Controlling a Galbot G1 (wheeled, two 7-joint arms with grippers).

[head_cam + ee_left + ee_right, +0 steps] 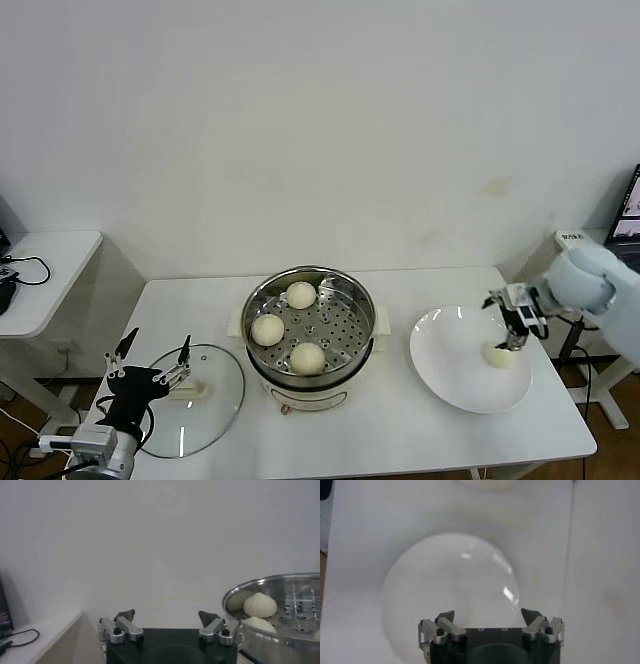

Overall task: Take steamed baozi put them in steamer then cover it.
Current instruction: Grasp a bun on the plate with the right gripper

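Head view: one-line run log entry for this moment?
baozi in steamer: three | last baozi: on plate | right gripper: open, over it | left gripper: open, above cover

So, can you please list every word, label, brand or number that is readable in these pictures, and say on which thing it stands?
No text can be read anywhere.
Steamer: no visible brand or label.
Glass lid: none visible.
Plate: plain white.
Small white tag at the right edge: dark marks, too small to read.
Screen at the far right edge: content too small to read.
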